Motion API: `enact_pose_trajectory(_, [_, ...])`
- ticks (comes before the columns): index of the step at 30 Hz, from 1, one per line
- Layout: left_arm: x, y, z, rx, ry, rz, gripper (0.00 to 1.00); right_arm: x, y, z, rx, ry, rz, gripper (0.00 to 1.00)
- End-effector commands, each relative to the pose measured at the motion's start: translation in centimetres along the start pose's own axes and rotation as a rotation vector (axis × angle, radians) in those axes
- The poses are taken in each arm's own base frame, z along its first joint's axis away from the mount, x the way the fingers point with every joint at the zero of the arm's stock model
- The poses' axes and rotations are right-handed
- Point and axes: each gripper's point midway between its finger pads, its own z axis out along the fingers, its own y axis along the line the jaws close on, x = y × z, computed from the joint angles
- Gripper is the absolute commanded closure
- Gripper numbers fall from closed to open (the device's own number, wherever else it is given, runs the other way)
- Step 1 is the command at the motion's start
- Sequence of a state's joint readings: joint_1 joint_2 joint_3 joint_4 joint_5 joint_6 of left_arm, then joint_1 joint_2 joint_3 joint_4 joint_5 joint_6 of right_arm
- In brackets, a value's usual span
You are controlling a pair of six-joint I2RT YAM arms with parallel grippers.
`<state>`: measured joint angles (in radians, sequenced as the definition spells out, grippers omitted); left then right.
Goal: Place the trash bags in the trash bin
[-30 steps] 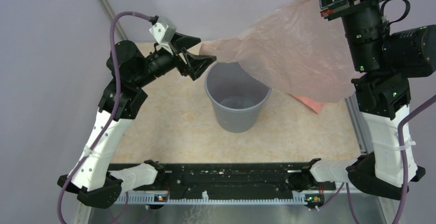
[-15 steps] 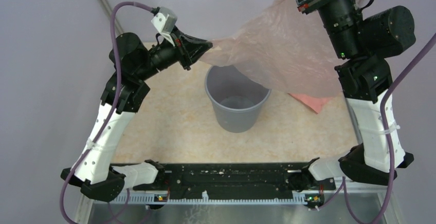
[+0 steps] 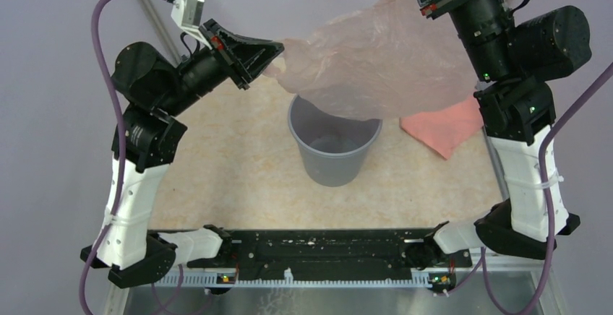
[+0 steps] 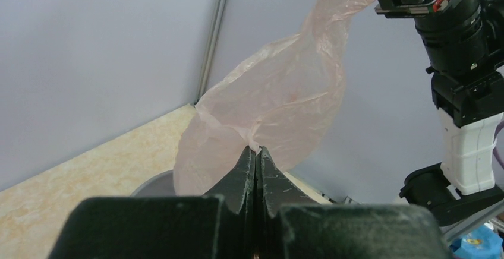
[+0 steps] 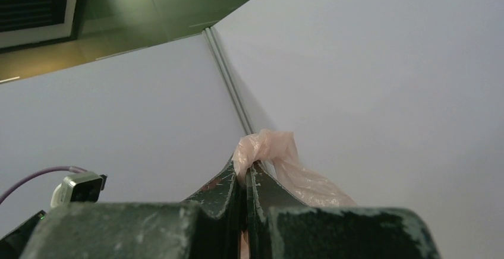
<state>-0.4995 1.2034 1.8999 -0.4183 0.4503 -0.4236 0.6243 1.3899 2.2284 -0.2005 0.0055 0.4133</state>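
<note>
While both pairs of jaws are clenched on the trash bag (image 3: pixel 369 62), I have it strung in the air between them. The left jaws pinch a small fold at its left edge, the right jaws grip a bunched corner up high, and the film sags over the far side of the trash bin (image 3: pixel 334 163) without, as far as I can tell, going into it. My worry is the left grip, which looks like a thin nip of slippery film; any pull apart could slide it free or tear the plastic. The bag is plainly wider than the bin's mouth, so if I lower it as a spread sheet it will likely drape over the rim and spill onto the worktop (image 3: pixel 238 163), perhaps onto the salmon bundle (image 3: pixel 441 127) lying to the bin's right. Film catching the rim during a sideways move could also tip the bin, which looks light. I'd gather the bag narrower before letting go.
</note>
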Motion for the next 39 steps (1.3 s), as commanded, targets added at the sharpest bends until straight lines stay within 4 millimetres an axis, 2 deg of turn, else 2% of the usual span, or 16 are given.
enact_pose_trajectory(1, [-1.3,0.1,-0.9,-0.072,-0.03,-0.06,1.0,-1.7,1.6,-0.2,-0.06,-0.038,0.029,1.0])
enact_pose_trajectory(9, [-2.1,3.0,-2.6,-0.291,-0.056,-0.069,1.0,0.7,1.5,1.0,-0.074,0.013,0.079,1.0])
enact_pose_trajectory(16, [-3.3,0.9,-2.7,-0.212,-0.072,-0.105,1.0,1.9,1.3,1.3,-0.073,0.042,0.097,1.0])
enact_pose_trajectory(19, [-2.9,0.9,-2.2,-0.196,-0.06,-0.122,1.0,2.4,0.9,1.1,-0.059,0.057,0.092,1.0])
enact_pose_trajectory(24, [-1.0,3.6,-0.9,-0.273,-0.035,-0.131,1.0,4.3,-0.2,0.1,-0.019,0.116,0.077,1.0])
enact_pose_trajectory(30, [-0.8,6.4,0.5,-0.36,-0.041,-0.095,1.0,6.3,-1.1,-2.2,0.018,0.182,0.085,0.99])
enact_pose_trajectory(32, [-1.0,7.6,0.8,-0.41,-0.049,-0.077,1.0,6.6,-1.1,-2.8,0.021,0.2,0.091,0.95])
enact_pose_trajectory(34, [-1.1,8.9,1.0,-0.455,-0.054,-0.06,1.0,7.0,-1.1,-3.3,0.02,0.223,0.101,0.85])
enact_pose_trajectory(36, [-0.9,10.1,1.1,-0.497,-0.052,-0.049,1.0,7.3,-0.9,-3.8,0.013,0.248,0.109,0.7])
enact_pose_trajectory(39, [-0.5,11.8,1.0,-0.554,-0.044,-0.034,1.0,7.4,-0.4,-4.6,-0.001,0.278,0.112,0.41])
